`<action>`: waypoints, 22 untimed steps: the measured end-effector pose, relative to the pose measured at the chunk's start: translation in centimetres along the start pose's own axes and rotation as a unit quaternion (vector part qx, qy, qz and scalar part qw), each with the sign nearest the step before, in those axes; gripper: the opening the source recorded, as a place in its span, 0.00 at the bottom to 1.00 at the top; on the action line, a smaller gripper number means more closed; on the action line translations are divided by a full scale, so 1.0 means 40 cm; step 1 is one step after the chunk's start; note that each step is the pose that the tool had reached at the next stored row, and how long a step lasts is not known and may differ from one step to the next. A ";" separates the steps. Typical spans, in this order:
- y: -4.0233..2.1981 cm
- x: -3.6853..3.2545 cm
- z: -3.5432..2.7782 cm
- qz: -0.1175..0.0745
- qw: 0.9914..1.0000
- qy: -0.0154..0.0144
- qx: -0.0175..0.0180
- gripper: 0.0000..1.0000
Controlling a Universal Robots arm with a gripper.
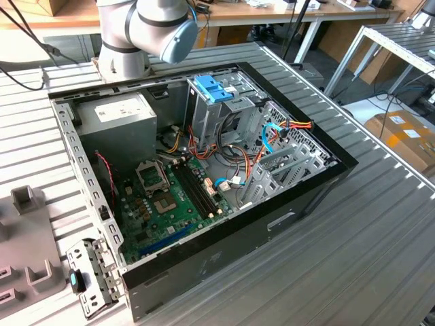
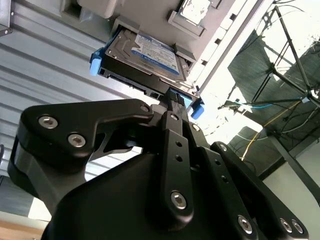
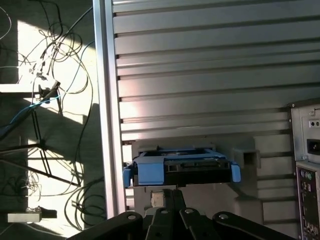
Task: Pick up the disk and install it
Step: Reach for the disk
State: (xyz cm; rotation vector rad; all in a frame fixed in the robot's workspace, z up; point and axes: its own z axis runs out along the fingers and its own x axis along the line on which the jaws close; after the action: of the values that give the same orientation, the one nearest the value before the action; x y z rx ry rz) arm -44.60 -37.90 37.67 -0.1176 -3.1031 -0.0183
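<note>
disk (image 2: 145, 55) (image 3: 195, 167): dark flat body, white-and-blue label facing sideways, clipped in a light-blue frame; seen in both wrist views, seated in a grey holder on the ribbed table, outside the computer case.
gripper (image 2: 173, 97) (image 3: 167, 194): black; its fingers (image 2: 172, 135) are closed against each other with no gap seen; the tips are placed just at the disk's near edge; nothing is seen clasped between them, and contact with the disk cannot be told.
holder (image 2: 150, 15) (image 3: 250, 160): grey moulded block, set on the table, the disk cradled in it.
table (image 2: 45, 75) (image 3: 200, 60) (image 1: 353, 238): grey ribbed metal.
computer case (image 1: 224, 258): black, laid on its side, lid off, shown in the exterior view.
motherboard (image 1: 163, 204): green, on the case floor; taken as dial centre for the entries below.
power supply (image 1: 115, 122): grey box, at 11 o'clock.
cage (image 1: 204, 115): grey metal, at 1 o'clock, topped by a blue latch (image 1: 212, 88).
cables (image 1: 262, 146): orange and blue, at 2 o'clock, beside the cage.
arm (image 1: 146, 27): grey with a blue cap, at 12 o'clock, beyond the case rim.
tray (image 1: 27, 238): grey, at 9 o'clock, outside the case.
</note>
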 end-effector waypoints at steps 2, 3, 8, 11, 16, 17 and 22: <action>0.000 0.003 0.001 0.000 1.000 0.000 0.002 0.11; 0.000 0.003 0.001 0.000 1.000 0.000 0.002 0.11; 0.000 0.008 0.006 0.000 1.000 -0.006 0.002 0.11; 0.000 0.010 0.007 0.000 1.000 -0.009 0.001 0.11; 0.005 0.013 0.008 0.000 1.000 -0.009 0.000 0.11; 0.008 0.014 0.009 0.000 1.000 -0.009 0.000 0.11; 0.020 0.033 0.022 0.000 1.000 -0.009 -0.001 0.11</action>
State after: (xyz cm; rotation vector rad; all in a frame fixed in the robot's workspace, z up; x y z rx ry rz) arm -45.89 -37.00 36.85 -0.1182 -3.1218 -0.0201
